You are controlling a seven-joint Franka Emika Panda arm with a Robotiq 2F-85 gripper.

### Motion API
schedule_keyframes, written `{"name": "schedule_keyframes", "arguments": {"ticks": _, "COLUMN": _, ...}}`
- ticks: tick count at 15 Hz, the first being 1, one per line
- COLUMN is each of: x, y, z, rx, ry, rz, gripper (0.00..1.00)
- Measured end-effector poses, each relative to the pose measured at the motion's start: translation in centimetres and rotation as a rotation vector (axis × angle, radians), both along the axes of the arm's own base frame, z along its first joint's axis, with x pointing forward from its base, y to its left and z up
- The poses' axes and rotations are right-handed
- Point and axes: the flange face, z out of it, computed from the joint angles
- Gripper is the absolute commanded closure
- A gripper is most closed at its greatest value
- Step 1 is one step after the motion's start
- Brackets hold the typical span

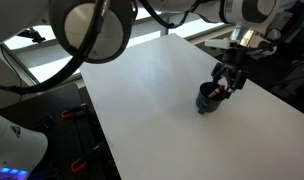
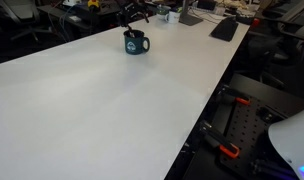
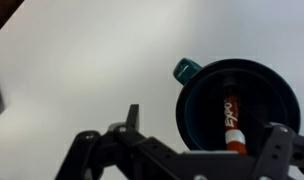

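Note:
A dark teal mug (image 1: 207, 99) (image 2: 136, 43) stands on the white table (image 1: 142, 100) (image 2: 82, 110), near one of its edges. In the wrist view the mug (image 3: 195, 92) fills the lower right, its handle pointing up and to the left. A red and white Expo marker (image 3: 232, 118) lies inside it. My gripper (image 1: 225, 84) (image 2: 133, 18) (image 3: 206, 132) hangs just above the mug, open, with one finger (image 3: 132, 118) over bare table and the other at the mug's far rim. Nothing is held between the fingers.
A black keyboard (image 2: 224, 28) and other desk clutter lie at the far end of the table. Dark equipment and cables sit below the table edge (image 2: 227, 140). Office chairs and desks stand beyond the table (image 2: 32, 25).

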Motion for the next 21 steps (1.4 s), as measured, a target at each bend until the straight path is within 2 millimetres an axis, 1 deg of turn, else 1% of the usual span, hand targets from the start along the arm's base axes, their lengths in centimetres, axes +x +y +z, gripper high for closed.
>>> {"name": "schedule_keyframes", "arguments": {"ticks": 3, "x": 0.3, "y": 0.4, "z": -0.3, "rx": 0.012, "ry": -0.013, "rz": 0.018, "gripper": 0.00}}
{"name": "schedule_keyframes", "arguments": {"ticks": 6, "x": 1.0, "y": 1.1, "z": -0.8, "rx": 0.039, "ry": -0.048, "rz": 0.065, "gripper": 0.00}}
{"name": "schedule_keyframes", "arguments": {"ticks": 9, "x": 1.1, "y": 1.4, "z": -1.0, "rx": 0.056, "ry": -0.053, "rz": 0.091, "gripper": 0.00}}
{"name": "schedule_keyframes", "arguments": {"ticks": 10, "x": 1.2, "y": 1.4, "z": -1.0, "rx": 0.062, "ry": -0.053, "rz": 0.100, "gripper": 0.25}}
{"name": "schedule_keyframes", "arguments": {"ticks": 11, "x": 1.2, "y": 1.4, "z": -1.0, "rx": 0.065, "ry": -0.053, "rz": 0.106, "gripper": 0.26}}
{"name": "schedule_keyframes", "arguments": {"ticks": 16, "x": 1.2, "y": 1.3, "z": -1.6, "rx": 0.085, "ry": -0.049, "rz": 0.140, "gripper": 0.66}}
{"name": "schedule_keyframes", "arguments": {"ticks": 18, "x": 1.2, "y": 1.0, "z": -1.4, "rx": 0.083, "ry": -0.050, "rz": 0.145, "gripper": 0.78}}
{"name": "schedule_keyframes", "arguments": {"ticks": 20, "x": 1.2, "y": 0.4, "z": -1.0, "rx": 0.090, "ry": -0.053, "rz": 0.157, "gripper": 0.93}}
{"name": "schedule_keyframes", "arguments": {"ticks": 21, "x": 1.3, "y": 0.3, "z": -0.9, "rx": 0.097, "ry": -0.056, "rz": 0.163, "gripper": 0.99}}
